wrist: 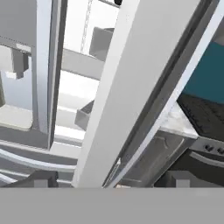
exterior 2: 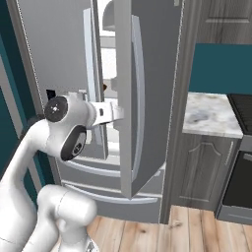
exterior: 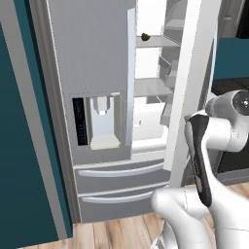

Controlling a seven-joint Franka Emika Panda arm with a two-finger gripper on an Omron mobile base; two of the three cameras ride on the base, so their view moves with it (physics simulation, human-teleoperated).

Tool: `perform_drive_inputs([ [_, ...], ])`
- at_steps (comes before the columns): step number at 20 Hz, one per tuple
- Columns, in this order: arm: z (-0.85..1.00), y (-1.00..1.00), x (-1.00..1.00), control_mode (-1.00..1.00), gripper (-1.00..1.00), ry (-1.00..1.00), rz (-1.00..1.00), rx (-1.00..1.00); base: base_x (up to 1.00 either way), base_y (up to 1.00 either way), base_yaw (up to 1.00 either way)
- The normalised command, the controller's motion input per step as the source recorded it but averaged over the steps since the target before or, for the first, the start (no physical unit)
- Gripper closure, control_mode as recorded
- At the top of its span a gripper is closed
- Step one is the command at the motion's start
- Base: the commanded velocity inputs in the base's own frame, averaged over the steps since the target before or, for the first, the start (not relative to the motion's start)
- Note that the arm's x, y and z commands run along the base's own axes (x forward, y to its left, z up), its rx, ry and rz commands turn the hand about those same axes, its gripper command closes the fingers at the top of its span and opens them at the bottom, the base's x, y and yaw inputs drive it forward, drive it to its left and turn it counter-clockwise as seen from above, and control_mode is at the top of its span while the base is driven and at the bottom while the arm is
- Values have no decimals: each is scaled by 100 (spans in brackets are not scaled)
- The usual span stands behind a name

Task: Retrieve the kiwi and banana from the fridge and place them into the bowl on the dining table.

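Fridge-opening step, fruit not yet fetched.
Jaws [wrist: 107,181] are seen spread wide and empty astride the grey-silver fridge's [exterior: 92,63] right door edge; the small brown kiwi [exterior: 145,36] sits on a white shelf beyond and above them, to be reached next.

Grey-silver fridge [exterior: 97,73] with right door ajar, small dark kiwi [exterior: 145,36] on an upper white shelf.

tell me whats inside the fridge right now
Inside the tall grey-silver fridge, white shelves show, and a small dark rounded kiwi sits on an upper shelf. The half-open right door covers the rest of the interior, so no banana can be made out.
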Motion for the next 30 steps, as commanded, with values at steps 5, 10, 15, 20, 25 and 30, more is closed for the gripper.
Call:
perform_drive_inputs([
  [5, 18, 61, 0, -100, -100, 27, 0, -37, 0, 0, 0],
  [10, 0, 7, 0, -100, -100, 1, 1, -34, 0, 0, 0],
  [15, -9, 0, 22, -100, -100, 1, 2, -14, 0, 0, 0],
  [20, -3, 15, 51, -100, -100, 8, 3, -6, 0, 0, 0],
  [25, -2, 45, 68, -100, -100, 16, 7, -11, 0, 0, 0],
  [30, -5, 11, 52, -100, -100, 15, 3, -11, 0, 0, 0],
])
